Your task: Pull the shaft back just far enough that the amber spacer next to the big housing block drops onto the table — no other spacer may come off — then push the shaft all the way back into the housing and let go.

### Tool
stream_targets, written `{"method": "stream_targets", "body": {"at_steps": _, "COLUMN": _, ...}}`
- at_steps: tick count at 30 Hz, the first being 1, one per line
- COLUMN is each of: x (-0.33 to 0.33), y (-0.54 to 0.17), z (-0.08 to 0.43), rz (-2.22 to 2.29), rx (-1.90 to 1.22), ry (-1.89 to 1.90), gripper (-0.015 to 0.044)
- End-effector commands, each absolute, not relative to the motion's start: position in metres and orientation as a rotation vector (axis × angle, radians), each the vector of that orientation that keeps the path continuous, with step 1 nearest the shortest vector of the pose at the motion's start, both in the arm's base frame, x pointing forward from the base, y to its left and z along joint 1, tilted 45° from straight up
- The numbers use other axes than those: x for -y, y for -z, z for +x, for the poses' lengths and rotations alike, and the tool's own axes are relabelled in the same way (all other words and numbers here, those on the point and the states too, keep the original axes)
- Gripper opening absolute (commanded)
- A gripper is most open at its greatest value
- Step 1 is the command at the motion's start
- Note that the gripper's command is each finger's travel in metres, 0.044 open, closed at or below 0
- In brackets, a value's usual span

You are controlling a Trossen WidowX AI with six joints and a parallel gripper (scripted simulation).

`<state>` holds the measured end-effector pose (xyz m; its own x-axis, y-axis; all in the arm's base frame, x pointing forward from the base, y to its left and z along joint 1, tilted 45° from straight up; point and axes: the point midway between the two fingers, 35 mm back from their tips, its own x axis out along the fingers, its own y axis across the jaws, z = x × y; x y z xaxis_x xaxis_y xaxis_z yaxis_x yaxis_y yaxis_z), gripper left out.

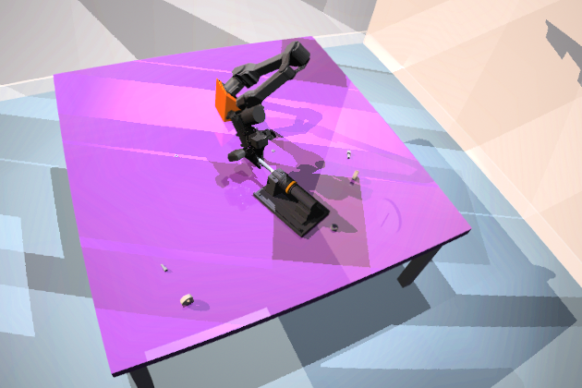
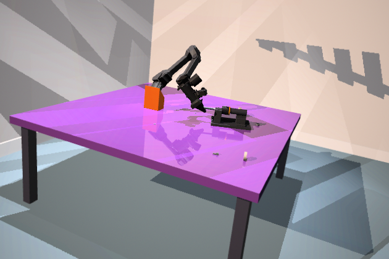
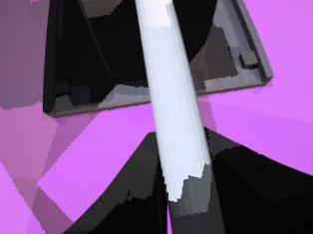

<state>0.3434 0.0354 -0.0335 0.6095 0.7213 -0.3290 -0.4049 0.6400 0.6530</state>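
Note:
The pale metal shaft (image 1: pixel 265 164) (image 2: pixel 209 108) (image 3: pixel 169 78) runs level from the gripper into the dark fixture. My gripper (image 1: pixel 259 162) (image 2: pixel 204 109) (image 3: pixel 174 138) is shut on the shaft, outside the near support. The amber spacer (image 1: pixel 291 186) (image 2: pixel 230 110) is still up in line with the shaft, against the big dark housing block (image 1: pixel 303 199) (image 2: pixel 238 111). Dark parts (image 1: pixel 280 177) (image 2: pixel 225 109) sit on its gripper side; single spacers there cannot be told apart. The fixture's base plate (image 1: pixel 301 231) (image 3: pixel 234 85) stands on the table. The shaft's inner end is hidden.
A small nut (image 1: pixel 333 229) (image 2: pixel 257 124) lies beyond the fixture. A pale cylinder (image 1: pixel 355 175) and a small metal piece (image 1: pixel 348 154) lie to its right in the top view. A bolt (image 1: pixel 164 267) (image 2: pixel 215 153) and a pale ring (image 1: pixel 187 299) (image 2: pixel 245 155) lie near the table's front.

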Motion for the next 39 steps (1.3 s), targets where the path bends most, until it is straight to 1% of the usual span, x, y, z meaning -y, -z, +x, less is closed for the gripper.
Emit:
{"method": "stream_targets", "body": {"at_steps": 1, "x": -0.0353, "y": 0.0333, "z": 0.3423, "rz": 0.561, "rx": -0.617, "ry": -0.696, "gripper": 0.0}}
{"method": "stream_targets", "body": {"at_steps": 39, "x": -0.0343, "y": 0.0342, "z": 0.3394, "rz": 0.561, "rx": -0.617, "ry": -0.696, "gripper": 0.0}}
